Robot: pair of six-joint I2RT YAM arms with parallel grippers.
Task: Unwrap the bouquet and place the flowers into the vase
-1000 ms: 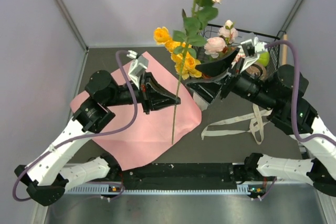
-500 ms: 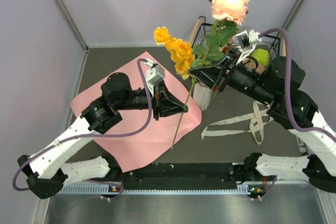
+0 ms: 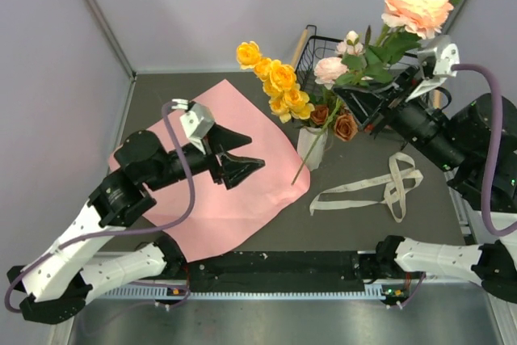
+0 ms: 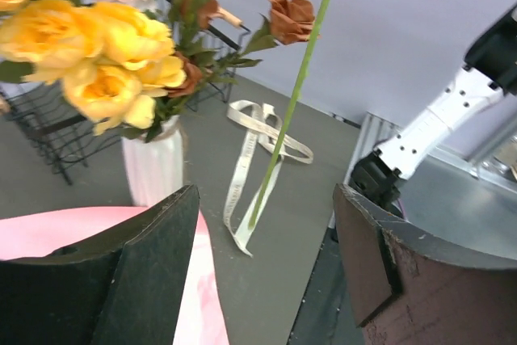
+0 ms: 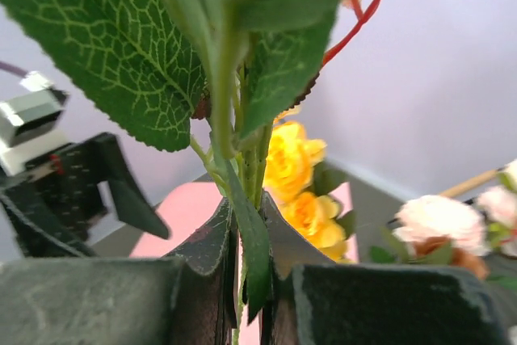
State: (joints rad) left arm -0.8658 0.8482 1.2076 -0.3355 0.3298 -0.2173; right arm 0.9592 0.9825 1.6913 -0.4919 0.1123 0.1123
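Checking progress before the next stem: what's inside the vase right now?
Yellow roses and small brown blooms stand in the vase; their stems below the rim are hidden.

The vase (image 3: 310, 148), with flowers (image 3: 283, 86) in it, stands mid-table (image 3: 355, 228) at the paper sheet's (image 3: 242, 199) right edge. The ribbon (image 3: 393, 191) lies right of it, and the wire basket (image 3: 317, 52) sits behind.

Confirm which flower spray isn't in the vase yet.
The large peach-pink rose spray: the right gripper is shut on its stem, holding it in the air beside the vase. The yellow roses already stand in the vase.
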